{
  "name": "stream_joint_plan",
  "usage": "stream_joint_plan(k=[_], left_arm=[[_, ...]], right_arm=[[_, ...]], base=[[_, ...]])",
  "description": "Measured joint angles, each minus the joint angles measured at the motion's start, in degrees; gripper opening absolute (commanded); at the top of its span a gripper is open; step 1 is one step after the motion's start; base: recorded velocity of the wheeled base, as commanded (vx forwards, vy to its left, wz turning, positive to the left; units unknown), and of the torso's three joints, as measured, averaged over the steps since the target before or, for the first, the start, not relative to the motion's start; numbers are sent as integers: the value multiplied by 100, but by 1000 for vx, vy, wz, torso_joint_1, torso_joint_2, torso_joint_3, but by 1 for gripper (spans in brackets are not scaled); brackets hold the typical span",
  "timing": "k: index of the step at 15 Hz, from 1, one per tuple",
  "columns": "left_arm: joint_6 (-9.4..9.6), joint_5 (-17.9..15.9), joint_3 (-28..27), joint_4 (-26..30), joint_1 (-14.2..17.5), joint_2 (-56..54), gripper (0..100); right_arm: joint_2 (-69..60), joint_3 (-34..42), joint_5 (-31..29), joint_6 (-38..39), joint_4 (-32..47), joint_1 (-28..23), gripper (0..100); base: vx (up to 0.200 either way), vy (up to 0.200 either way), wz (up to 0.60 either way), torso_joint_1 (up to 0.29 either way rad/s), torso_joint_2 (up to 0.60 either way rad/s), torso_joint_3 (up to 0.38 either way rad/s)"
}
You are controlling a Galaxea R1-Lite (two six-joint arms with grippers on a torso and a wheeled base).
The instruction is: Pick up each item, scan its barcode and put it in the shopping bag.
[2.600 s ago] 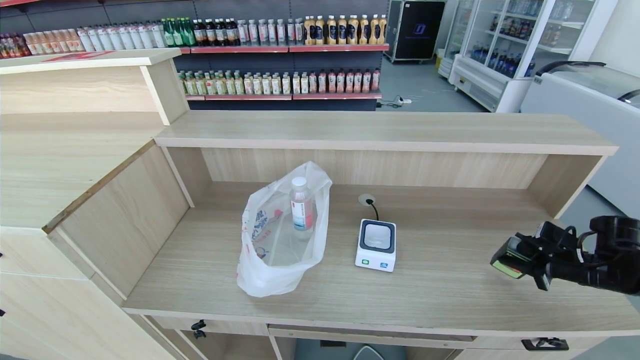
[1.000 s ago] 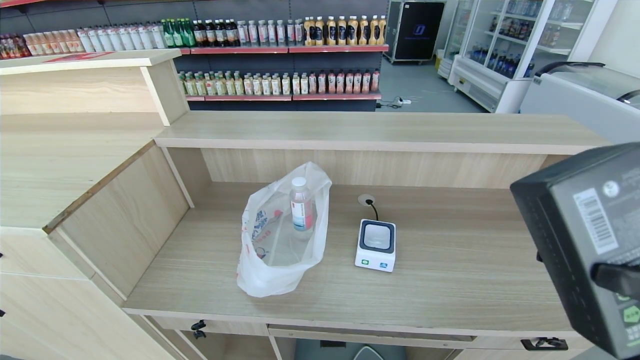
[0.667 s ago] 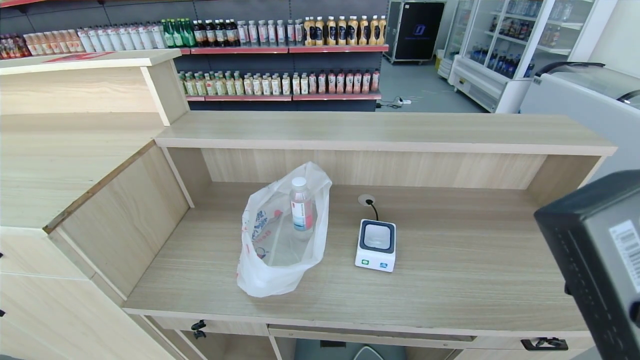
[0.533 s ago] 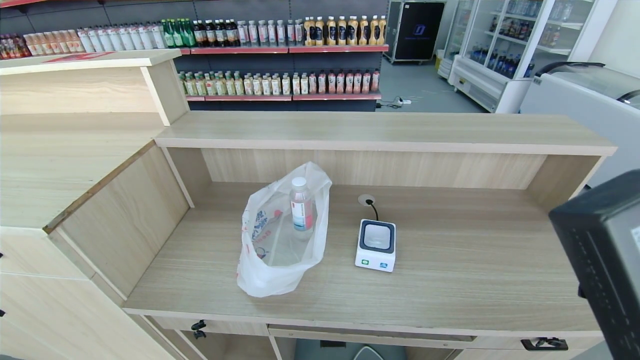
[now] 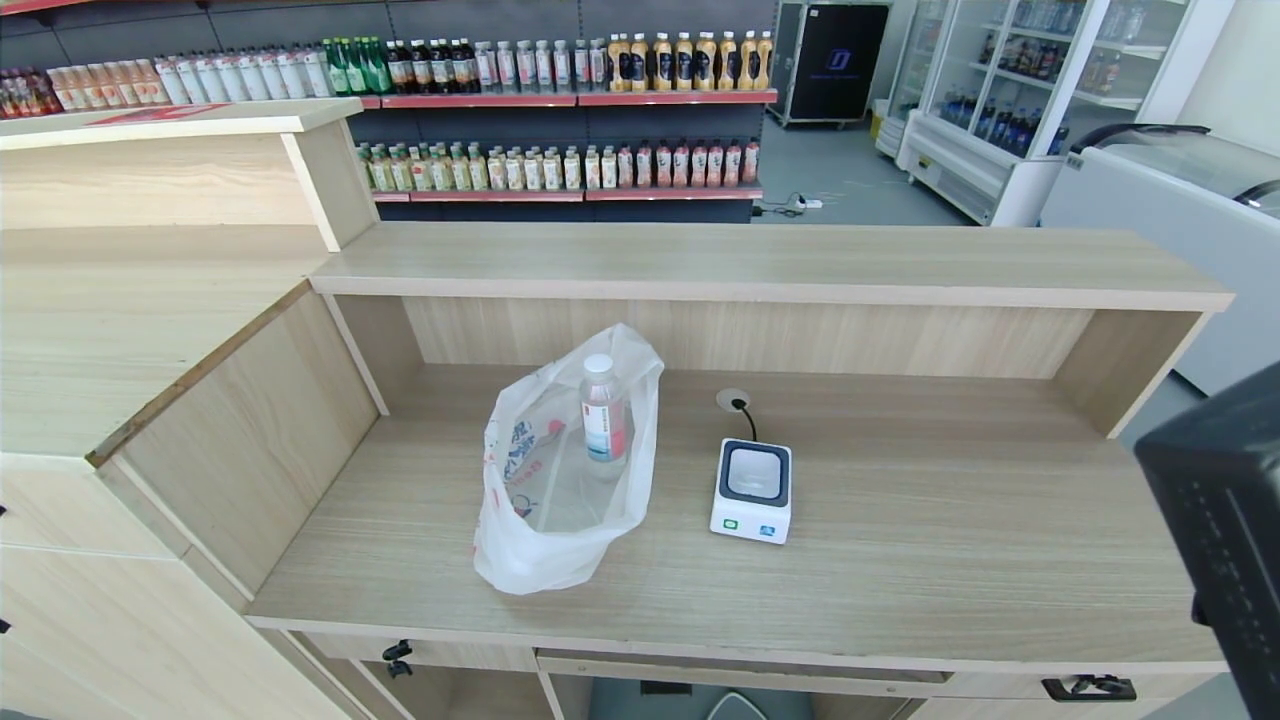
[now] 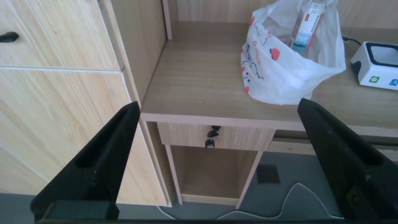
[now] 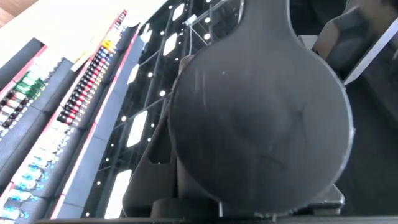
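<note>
A white plastic shopping bag (image 5: 540, 500) stands open on the wooden counter (image 5: 900, 570), with a clear bottle (image 5: 604, 415) with a red-and-white label upright inside it. To the right of the bag sits the small white barcode scanner (image 5: 752, 490), window facing up. My left gripper (image 6: 217, 109) hangs open and empty, well above counter height in front of the counter's left front corner; from there the bag (image 6: 280, 68), bottle (image 6: 305, 28) and scanner (image 6: 376, 59) lie beyond it. My right arm's black housing (image 5: 1225, 540) looms at the far right, close to the head camera.
A raised shelf (image 5: 770, 260) runs along the counter's back, and a taller wooden unit (image 5: 150, 300) walls off its left side. Below the counter's front edge are a drawer with a key (image 6: 211, 134) and an open cabinet bay. Store shelves and fridges stand far behind.
The right arm rose from beside the counter's right end to just in front of the head camera, then slid off toward the right edge. Bag, bottle and scanner have not moved.
</note>
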Motion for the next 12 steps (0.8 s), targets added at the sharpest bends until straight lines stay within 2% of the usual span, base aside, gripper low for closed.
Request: stream_joint_plan(k=[4, 6, 8, 10, 12], left_arm=[[2, 0, 0, 2, 0, 0, 100], [0, 0, 0, 0, -2, 0, 100], [2, 0, 0, 0, -2, 0, 100], [0, 0, 0, 0, 2, 0, 100], [2, 0, 0, 2, 2, 0, 100]], right_arm=[[37, -2, -5, 28, 6, 6, 0], [157, -152, -87, 622, -22, -33, 0], [352, -391, -580, 2121, -27, -369, 0], [494, -408, -1196, 4473, 139, -1011, 0], [551, -330, -1904, 6545, 797, -1803, 0]], base=[[0, 0, 0, 0, 0, 0], [0, 0, 0, 0, 0, 0], [0, 0, 0, 0, 0, 0], [0, 0, 0, 0, 0, 0], [0, 0, 0, 0, 0, 0]])
